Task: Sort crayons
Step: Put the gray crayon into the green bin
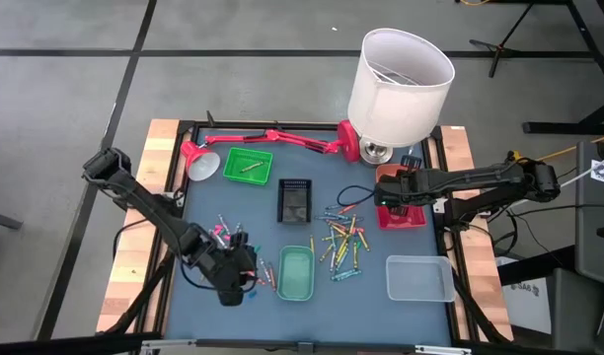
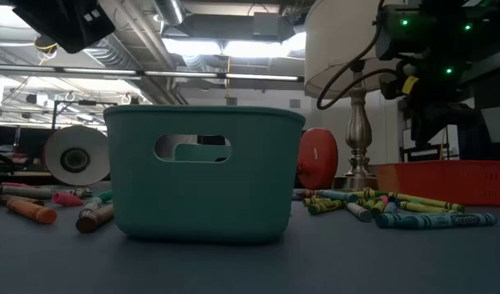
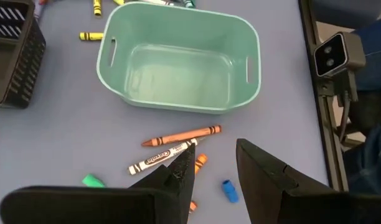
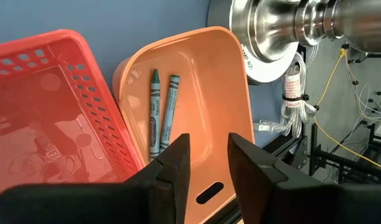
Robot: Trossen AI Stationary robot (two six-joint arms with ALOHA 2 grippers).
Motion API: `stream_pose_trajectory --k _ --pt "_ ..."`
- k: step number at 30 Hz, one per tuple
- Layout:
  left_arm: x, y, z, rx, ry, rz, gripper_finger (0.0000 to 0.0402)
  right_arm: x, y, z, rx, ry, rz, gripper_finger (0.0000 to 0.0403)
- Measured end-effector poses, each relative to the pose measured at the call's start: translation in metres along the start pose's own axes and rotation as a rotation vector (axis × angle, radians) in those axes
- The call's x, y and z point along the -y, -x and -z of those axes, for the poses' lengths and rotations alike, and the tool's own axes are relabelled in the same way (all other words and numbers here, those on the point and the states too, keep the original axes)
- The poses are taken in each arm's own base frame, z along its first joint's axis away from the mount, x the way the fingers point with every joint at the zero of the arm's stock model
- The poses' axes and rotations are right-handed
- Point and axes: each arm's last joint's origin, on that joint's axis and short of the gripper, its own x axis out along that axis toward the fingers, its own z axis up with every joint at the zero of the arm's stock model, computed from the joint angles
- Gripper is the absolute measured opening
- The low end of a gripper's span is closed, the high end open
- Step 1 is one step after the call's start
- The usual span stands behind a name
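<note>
Two hands are at work over the worktop (image 1: 184, 296). The left hand (image 3: 218, 168) hangs near the front left, just beside the teal tray (image 3: 178, 62), its fingers (image 3: 265, 165) parted with nothing between them. Below it lie an orange crayon (image 3: 181, 135), a white-wrapped one (image 3: 160, 157) partly covered by a fingertip, a short blue stub (image 3: 228, 190) and a green bit (image 3: 93, 181) cut off by the hand's body. From above, this hand (image 1: 235, 268) hides part of the scatter of crayons (image 1: 223, 234) at the left, so how many lie there cannot be counted.

The right hand (image 4: 206, 158) hangs at the back right over the orange tray (image 4: 197, 81), fingers apart and empty. Two green crayons (image 4: 160, 112) lie side by side in that tray, their lower ends hidden behind the finger. The red basket (image 4: 47, 118) touches the orange tray and is cut off by the picture's edge; what shows on its floor is too dim to make out. From above, the arm covers part of both.

A loose heap of crayons (image 1: 343, 242) lies in the middle, between the teal tray and the clear tray (image 1: 420, 278). The green tray (image 1: 248, 165) holds one small stick, its colour hard to tell. The black basket (image 1: 295, 199) looks dark inside. At table height the teal tray blocks the middle of the worktop, and the lamp (image 1: 399, 84) overhangs the back right corner
</note>
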Motion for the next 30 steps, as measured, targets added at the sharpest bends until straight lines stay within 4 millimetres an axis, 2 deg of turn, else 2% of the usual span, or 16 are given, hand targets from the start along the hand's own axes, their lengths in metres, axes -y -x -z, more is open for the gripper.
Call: stream_pose_trajectory --k 30 --pt "-0.0026 -0.0016 -0.0063 0.034 0.007 0.008 0.0102 0.0 0.0 0.0 0.0 0.0 -0.001 0.0106"
